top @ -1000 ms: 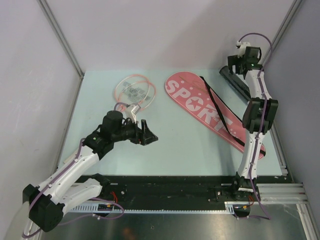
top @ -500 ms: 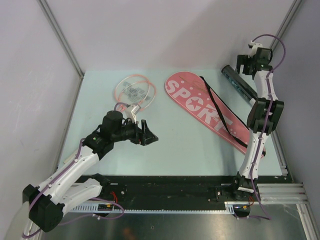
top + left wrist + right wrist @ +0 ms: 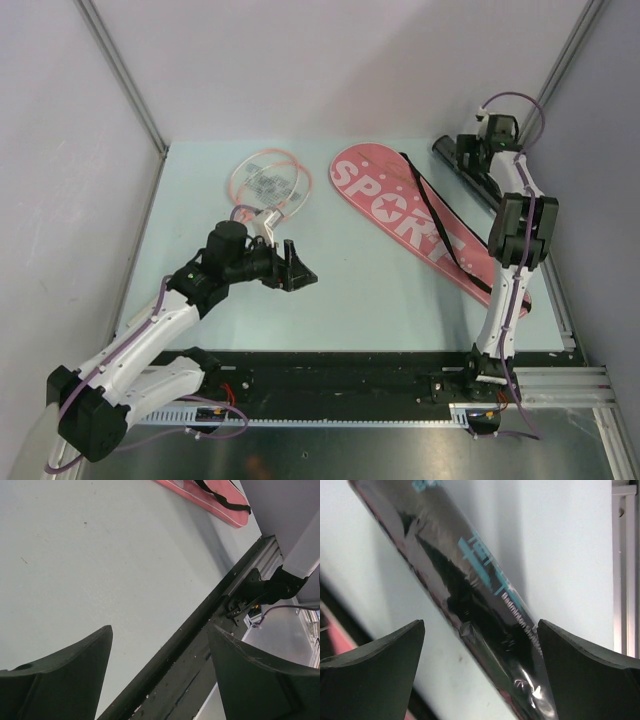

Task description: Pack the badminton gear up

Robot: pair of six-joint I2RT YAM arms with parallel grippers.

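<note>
Pale table point(image 3: 350, 300): pink cover point(image 3: 385, 208) lettered "SPORT"; black tube point(image 3: 470, 595) reads "Badminton".

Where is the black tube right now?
In the top view, the tube lies at the far right corner of the table, right of the pink cover, with the open right gripper over it.

The racket point(image 3: 268, 183) lies left of the cover point(image 3: 385, 205), with the tube point(image 3: 450, 153) far right.

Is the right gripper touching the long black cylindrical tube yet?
Cannot tell. In the right wrist view the open right gripper straddles the long black cylindrical tube; one finger overlaps its edge, but height is unreadable. The top view is blocked.
</note>
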